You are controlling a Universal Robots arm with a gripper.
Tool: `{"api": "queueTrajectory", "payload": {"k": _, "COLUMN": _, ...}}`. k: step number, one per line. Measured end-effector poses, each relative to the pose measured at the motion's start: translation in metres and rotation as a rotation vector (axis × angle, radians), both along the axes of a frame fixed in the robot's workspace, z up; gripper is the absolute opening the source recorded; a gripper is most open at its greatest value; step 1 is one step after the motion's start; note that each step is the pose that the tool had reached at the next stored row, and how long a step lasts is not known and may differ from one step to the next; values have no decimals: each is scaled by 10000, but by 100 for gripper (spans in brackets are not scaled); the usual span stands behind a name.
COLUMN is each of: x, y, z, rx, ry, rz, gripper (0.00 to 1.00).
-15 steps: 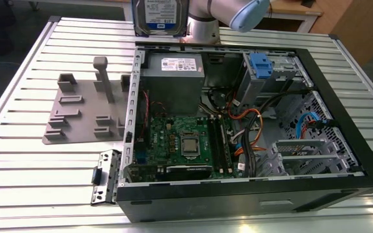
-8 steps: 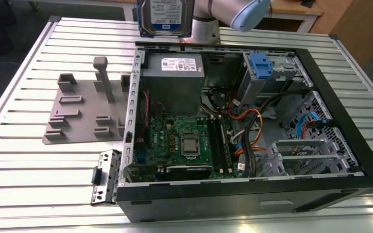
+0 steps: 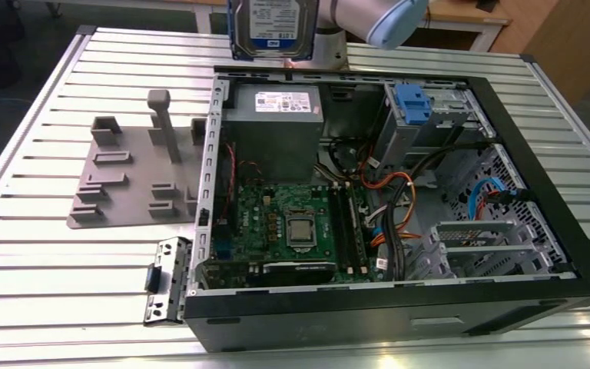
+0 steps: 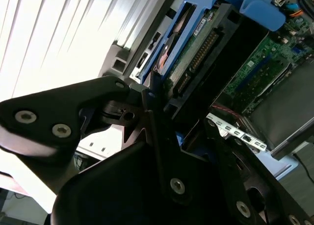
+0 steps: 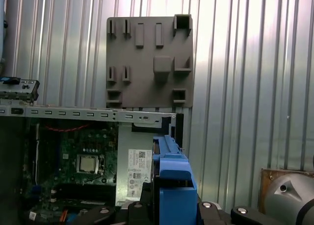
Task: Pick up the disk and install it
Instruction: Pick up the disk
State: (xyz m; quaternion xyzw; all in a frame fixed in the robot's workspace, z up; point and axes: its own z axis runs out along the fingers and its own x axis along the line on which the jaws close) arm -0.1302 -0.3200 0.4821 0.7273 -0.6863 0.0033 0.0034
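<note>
Fingers [image 4: 156,124] clamped on the disk [image 3: 271,27]; it hangs upright over the case [image 3: 546,192] rim, off the tabletop [image 3: 49,292]. Pick-up looks done, transfer in hand. Install would call for squaring its rails to the cage [image 3: 408,134].

An open black computer case [image 3: 398,323] lay on the slatted metal tabletop [image 3: 59,284], its green motherboard [image 3: 285,223] beside a grey power supply box [image 3: 271,127]. A grey slotted fixture plate [image 3: 131,181] sat just beside the case, near a small metal bracket [image 3: 167,280].
</note>
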Motion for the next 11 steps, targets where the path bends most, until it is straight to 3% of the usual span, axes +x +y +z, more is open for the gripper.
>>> {"api": "queueTrajectory", "payload": {"k": 11, "x": 187, "y": -15, "z": -1, "rx": -1, "ry": 1, "rz": 1, "gripper": 36}}
